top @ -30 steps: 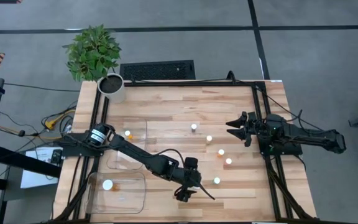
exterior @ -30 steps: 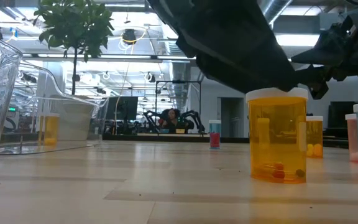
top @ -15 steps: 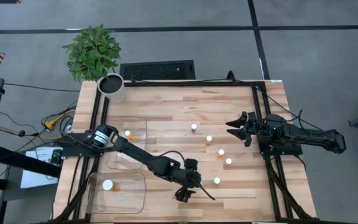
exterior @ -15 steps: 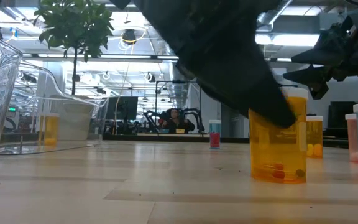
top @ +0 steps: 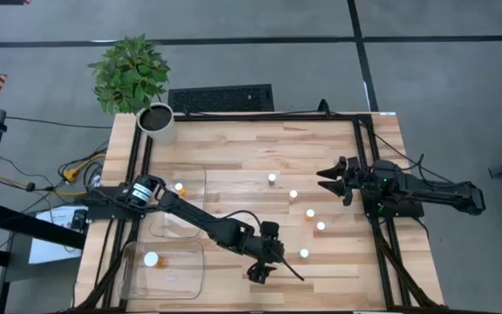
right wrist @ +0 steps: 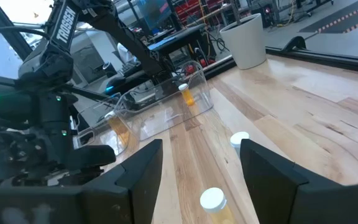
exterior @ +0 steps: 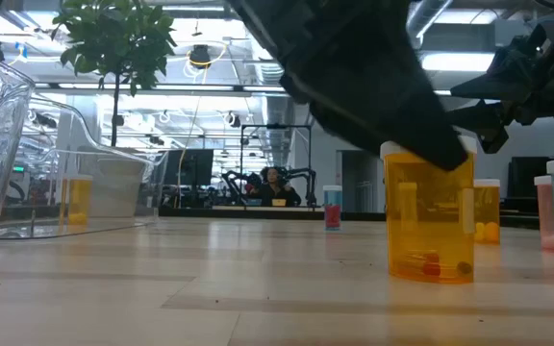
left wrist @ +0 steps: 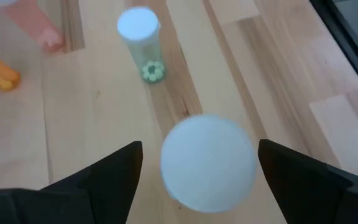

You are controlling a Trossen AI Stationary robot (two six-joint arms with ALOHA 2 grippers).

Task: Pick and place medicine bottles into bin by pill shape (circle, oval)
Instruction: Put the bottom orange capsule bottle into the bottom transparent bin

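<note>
An amber medicine bottle with a white cap [left wrist: 208,163] stands upright on the table near its front edge; it also shows in the low view [exterior: 429,226] and the high view [top: 304,254]. My left gripper [left wrist: 201,180] is open just above it, one finger on either side of the cap, with gaps showing on both sides. Several other capped bottles [top: 310,213] stand on the table's right half. My right gripper [top: 329,180] is open and empty above the table's right side.
Two clear bins sit at the table's left, the far bin [top: 186,205] holding one bottle [top: 179,187] and the near bin [top: 168,266] holding another [top: 151,258]. A potted plant [top: 133,74] stands at the far left corner. A greenish bottle [left wrist: 143,43] stands just beyond my left gripper.
My left gripper has come down over the amber bottle, its fingers now level with the cap. The bottle has stayed where it was.
</note>
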